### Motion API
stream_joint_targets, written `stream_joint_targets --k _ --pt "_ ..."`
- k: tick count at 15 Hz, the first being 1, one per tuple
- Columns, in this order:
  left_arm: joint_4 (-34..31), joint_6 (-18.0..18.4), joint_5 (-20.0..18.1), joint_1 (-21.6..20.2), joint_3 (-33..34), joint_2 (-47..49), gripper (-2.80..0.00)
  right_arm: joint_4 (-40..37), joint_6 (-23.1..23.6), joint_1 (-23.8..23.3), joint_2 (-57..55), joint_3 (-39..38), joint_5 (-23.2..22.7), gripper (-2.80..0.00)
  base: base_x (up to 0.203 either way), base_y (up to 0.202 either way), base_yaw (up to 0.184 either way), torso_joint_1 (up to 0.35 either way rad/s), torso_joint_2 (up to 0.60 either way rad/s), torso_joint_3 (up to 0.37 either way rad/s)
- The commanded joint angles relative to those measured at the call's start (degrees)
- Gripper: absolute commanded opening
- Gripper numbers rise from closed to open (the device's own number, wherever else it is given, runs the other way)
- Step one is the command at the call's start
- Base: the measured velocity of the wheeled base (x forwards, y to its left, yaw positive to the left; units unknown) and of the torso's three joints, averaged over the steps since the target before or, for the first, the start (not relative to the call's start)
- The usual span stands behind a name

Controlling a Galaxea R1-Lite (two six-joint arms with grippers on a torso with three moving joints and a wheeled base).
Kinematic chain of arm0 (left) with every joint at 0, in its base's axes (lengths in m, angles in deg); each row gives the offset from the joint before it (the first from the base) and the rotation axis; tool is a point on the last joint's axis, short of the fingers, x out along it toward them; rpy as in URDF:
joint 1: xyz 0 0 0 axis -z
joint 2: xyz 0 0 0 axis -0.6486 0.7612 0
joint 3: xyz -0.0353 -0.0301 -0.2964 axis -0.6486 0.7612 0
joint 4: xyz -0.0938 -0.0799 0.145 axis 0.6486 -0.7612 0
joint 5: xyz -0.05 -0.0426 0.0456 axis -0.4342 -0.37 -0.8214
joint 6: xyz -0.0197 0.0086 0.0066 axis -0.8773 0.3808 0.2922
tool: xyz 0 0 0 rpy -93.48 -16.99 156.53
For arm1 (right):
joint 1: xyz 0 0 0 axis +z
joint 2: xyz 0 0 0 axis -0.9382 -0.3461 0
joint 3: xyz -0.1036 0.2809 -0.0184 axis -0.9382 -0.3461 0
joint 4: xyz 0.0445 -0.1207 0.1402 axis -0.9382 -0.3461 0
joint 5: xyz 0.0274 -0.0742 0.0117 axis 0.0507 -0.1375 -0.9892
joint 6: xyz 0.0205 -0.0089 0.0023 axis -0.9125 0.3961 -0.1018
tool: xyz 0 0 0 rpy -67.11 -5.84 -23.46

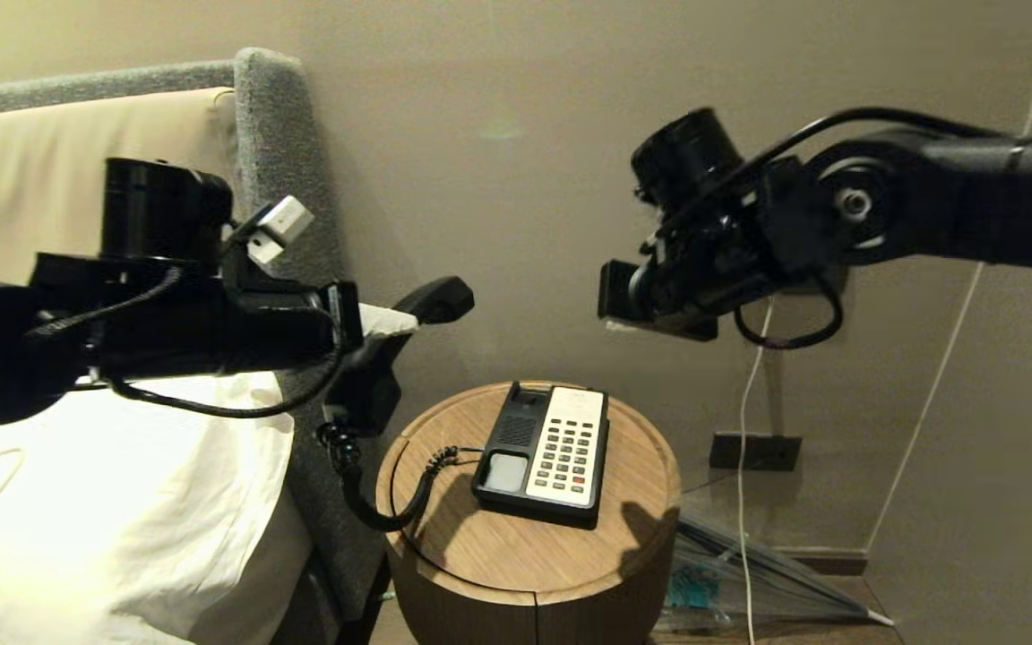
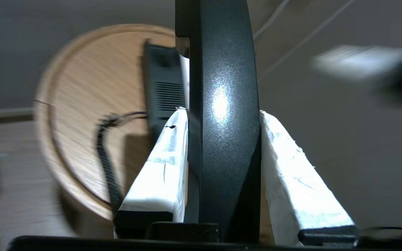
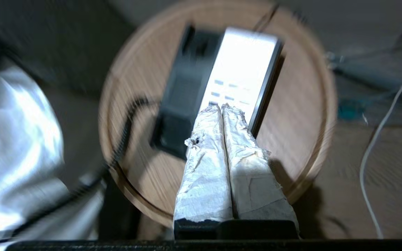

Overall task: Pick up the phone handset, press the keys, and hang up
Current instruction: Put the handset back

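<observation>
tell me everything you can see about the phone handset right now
The phone handset is a long, glossy black plastic receiver with blocky ends. It is off the phone base, held in the air to the left of the round wooden table, tilted with one end up toward the wall. The left gripper is shut on its middle, white-wrapped fingers pressing both sides. A black coiled cord hangs from its lower end and loops across the tabletop to the base.

Round wooden side table (image 1: 516,546); grey upholstered headboard (image 1: 283,134); white pillow (image 1: 113,502); white cable (image 1: 743,502) against beige wall.
</observation>
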Motion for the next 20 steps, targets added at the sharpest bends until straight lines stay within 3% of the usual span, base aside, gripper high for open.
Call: stream_joint_targets --k 1,5,10,16,20 --pt "0.01 3.44 4.46 2.96 -3.62 8.55 -2.8 -0.1 -1.05 -2.06 7.38 0.57 0.44 -2.8 0.0 0.0 0.0 0.0 0.0 0.0" --pt "-1.86 7.26 14.26 7.37 -14.83 19.61 -2.8 -0.27 -3.03 -4.12 14.67 -1.79 1.04 -2.8 0.0 0.0 0.0 0.0 0.0 0.0" --pt "-6.87 6.58 22.19 11.71 -22.79 27.93 -2.8 -0.1 -3.17 -4.7 16.93 -3.13 2.32 -2.8 0.0 0.0 0.0 0.0 0.0 0.0" --pt "-7.03 1.52 24.98 13.99 -26.51 33.33 -2.8 -0.02 -3.25 -5.98 18.68 -4.78 1.93 -2.8 0.0 0.0 0.0 0.0 0.0 0.0" --pt "-7.02 0.8 24.98 14.17 -27.34 34.81 -2.8 -0.02 -3.25 -6.07 18.93 -4.98 1.63 -2.8 0.0 0.0 0.0 0.0 0.0 0.0"
